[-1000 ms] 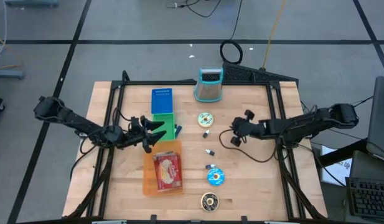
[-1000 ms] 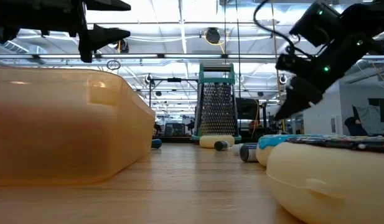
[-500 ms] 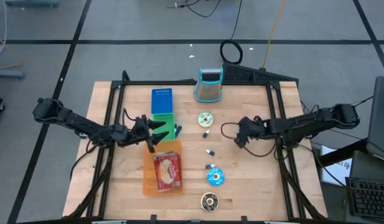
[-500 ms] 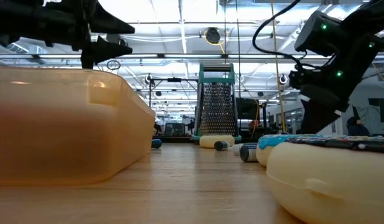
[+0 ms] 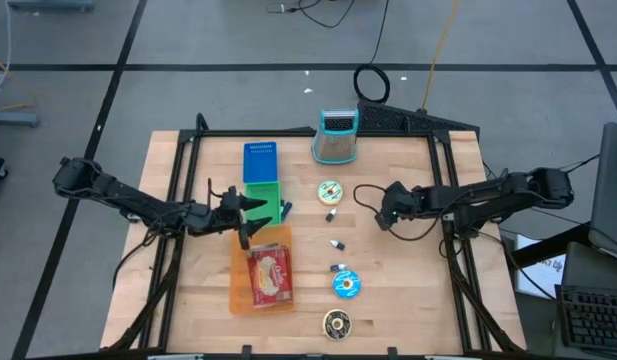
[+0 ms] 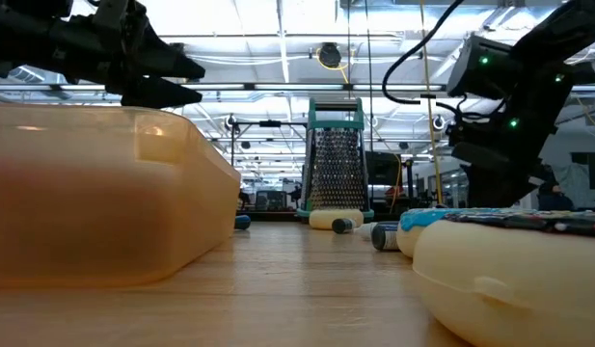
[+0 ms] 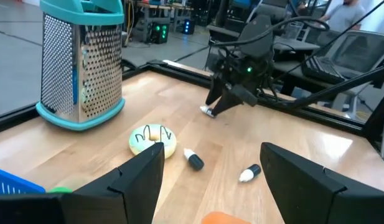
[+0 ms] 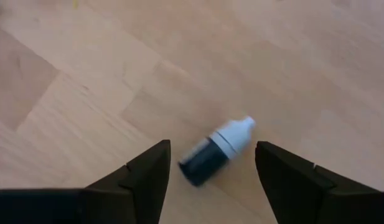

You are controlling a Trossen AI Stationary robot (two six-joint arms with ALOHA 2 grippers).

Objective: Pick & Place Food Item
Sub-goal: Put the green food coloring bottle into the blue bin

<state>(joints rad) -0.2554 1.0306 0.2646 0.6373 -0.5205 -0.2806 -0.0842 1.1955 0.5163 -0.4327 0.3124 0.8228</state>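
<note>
On the wooden worktop [image 5: 408, 290], the left end effector [image 5: 250, 212] is hovering at about 9 o'clock from the centre, its fingers [image 7: 134, 180] standing spread apart and gripping nothing, just over the far rim of the orange tray [image 5: 240, 285]. That tray is lying toward 7 o'clock and is holding a packaged food item [image 5: 270, 273] with a red wrapper. A green box [image 5: 264, 197] and a blue box [image 5: 259, 162] are sitting at 10 to 11 o'clock, one beyond the other.

The right end effector [image 5: 385, 213] is hanging low over the worktop at about 3 o'clock, released, its fingers [image 8: 142, 180] parted with a small white-capped dark bottle [image 8: 215, 149] lying on its side on the wood between them, untouched. In the left wrist view, it is pointing down at the wood beside that small item.

A metal grater [image 5: 335, 136] with a teal top is standing upright at 12 o'clock. A pale frosted doughnut [image 5: 330, 191] is lying near the centre, a blue-frosted doughnut [image 5: 346, 285] at 5 o'clock, and a dark doughnut [image 5: 336, 323] at 6 o'clock. Small bottles [image 5: 331, 214] are lying scattered between the doughnuts.
</note>
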